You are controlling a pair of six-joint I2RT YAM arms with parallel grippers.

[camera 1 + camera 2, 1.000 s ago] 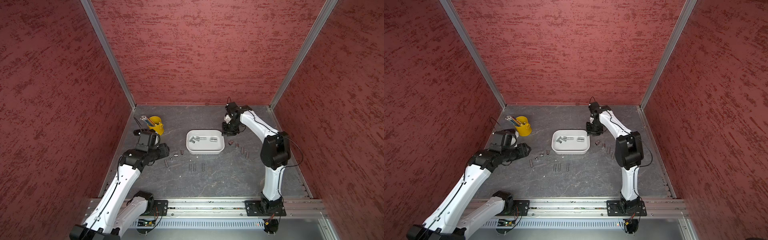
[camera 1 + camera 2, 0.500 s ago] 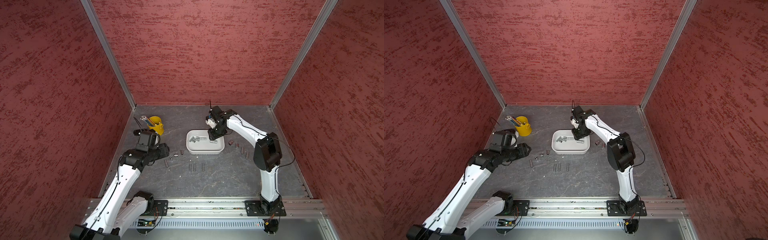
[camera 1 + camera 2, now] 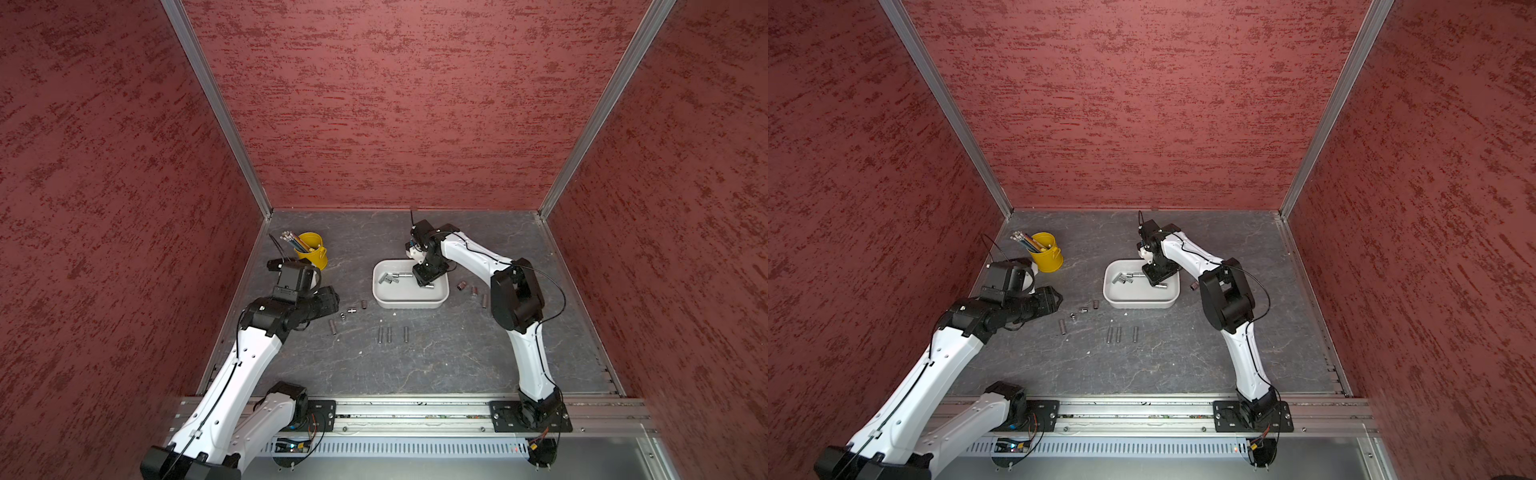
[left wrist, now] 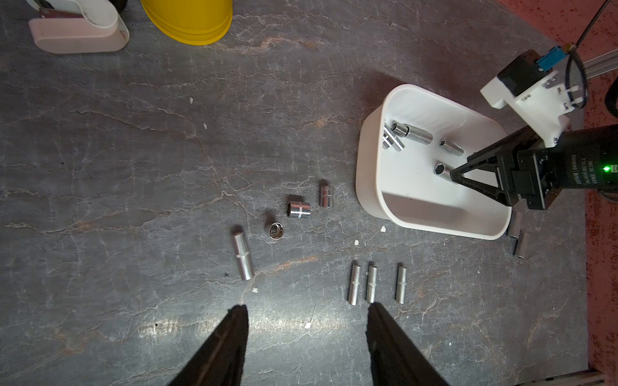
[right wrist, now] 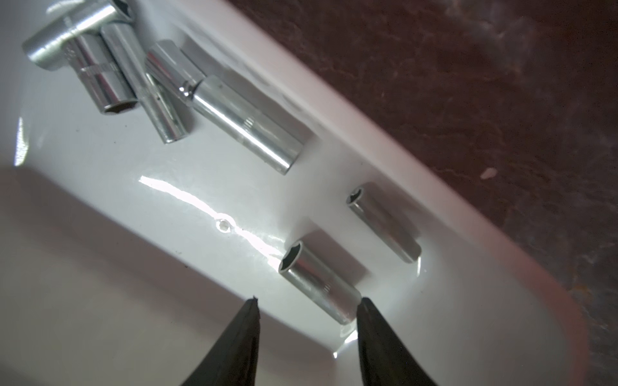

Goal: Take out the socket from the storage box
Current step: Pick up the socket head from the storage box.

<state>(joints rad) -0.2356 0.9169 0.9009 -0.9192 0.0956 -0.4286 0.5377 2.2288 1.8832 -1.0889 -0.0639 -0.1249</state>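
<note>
Chrome socket point(image 5: 317, 284) in storage box point(image 5: 117, 207) beside parted, empty right fingers point(image 5: 374, 347), plain only in wrist views; left fingers point(image 4: 227, 347) parted, empty.

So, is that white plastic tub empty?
No, several shiny metal sockets lie on the floor of the white plastic tub.

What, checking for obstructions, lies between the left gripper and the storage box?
Loose sockets lie between left gripper and storage box, shown in the left wrist view.

The sockets point(image 5: 317, 284) are polished metal, the storage box point(image 4: 366, 167) glossy smooth plastic, the table point(image 4: 133, 167) matt
</note>
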